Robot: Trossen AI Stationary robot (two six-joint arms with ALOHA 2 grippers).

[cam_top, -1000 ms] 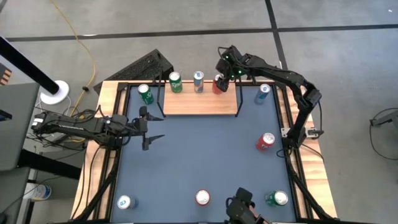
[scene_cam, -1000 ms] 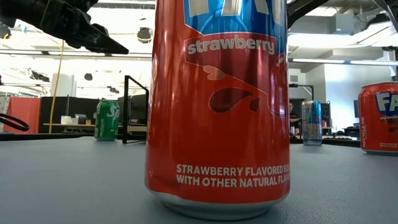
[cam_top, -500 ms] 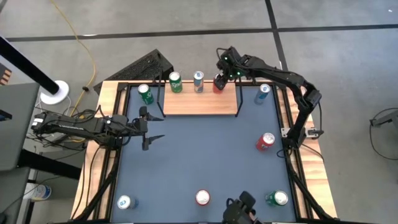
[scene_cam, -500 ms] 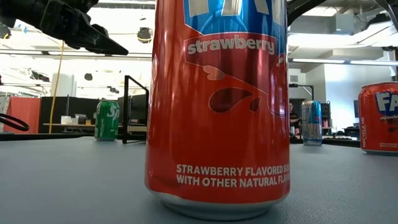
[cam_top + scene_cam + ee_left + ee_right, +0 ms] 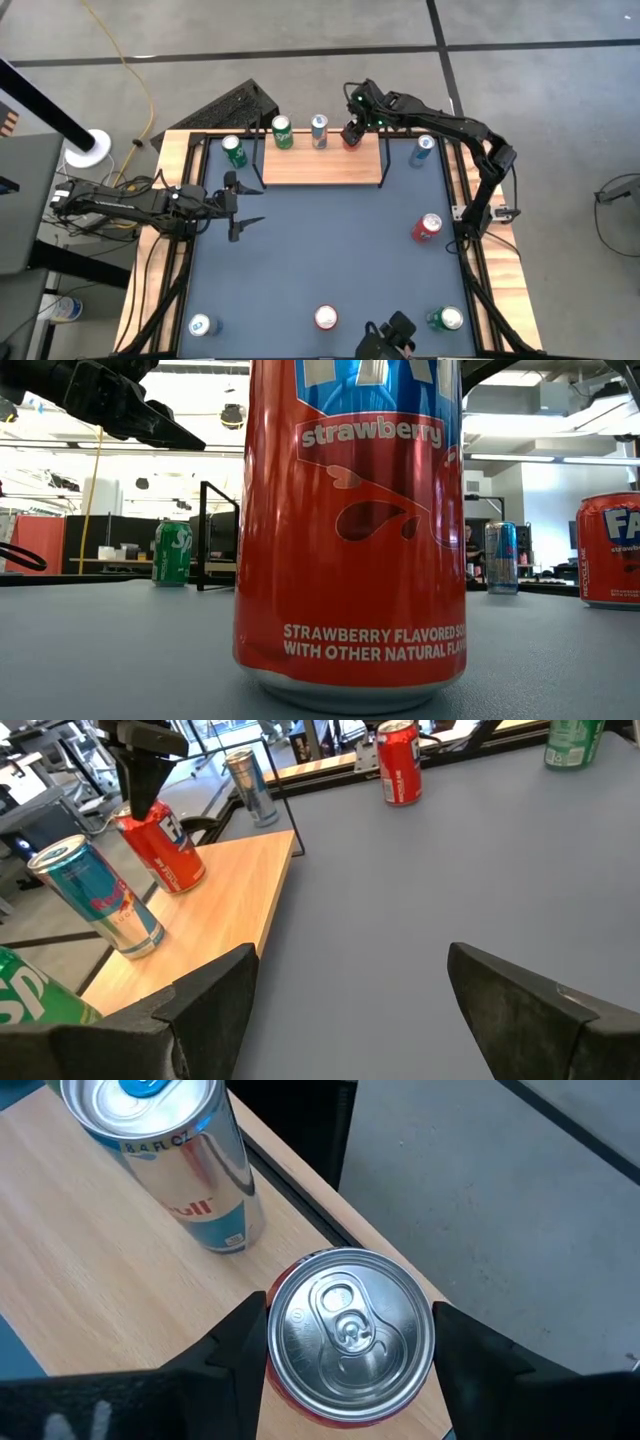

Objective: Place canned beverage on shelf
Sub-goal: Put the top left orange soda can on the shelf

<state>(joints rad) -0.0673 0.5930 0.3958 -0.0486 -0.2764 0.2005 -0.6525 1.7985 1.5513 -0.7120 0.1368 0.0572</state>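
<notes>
Canned beverage: red aluminium can with a silver top point(image 5: 350, 1330), standing upright on the shelf at its right end, near the back edge; in the left wrist view it is the red can point(image 5: 165, 845) under the dark arm.
Shelf: small rectangular light-wood board with thin black wire end frames point(image 5: 320, 168), at the back of the worktop.
Right gripper: point(image 5: 352, 131) directly over the red can, one finger on each side of the can's top and right against it; whether they press it or stand just clear I cannot tell.
Shelf neighbours: slim silver-and-blue can point(image 5: 319, 130) just beside the red one, green can point(image 5: 282, 131) further left, both upright on the board.
Left gripper: point(image 5: 240, 205) hanging over the left side of the worktop, fingers spread wide, holding nothing.
Worktop: dark grey surface with wood edges point(image 5: 330, 250).
Loose cans: green can point(image 5: 234, 151) left of the shelf, blue can point(image 5: 423, 149) right of it, red can point(image 5: 427, 227) at the right side, three more along the front edge.
</notes>
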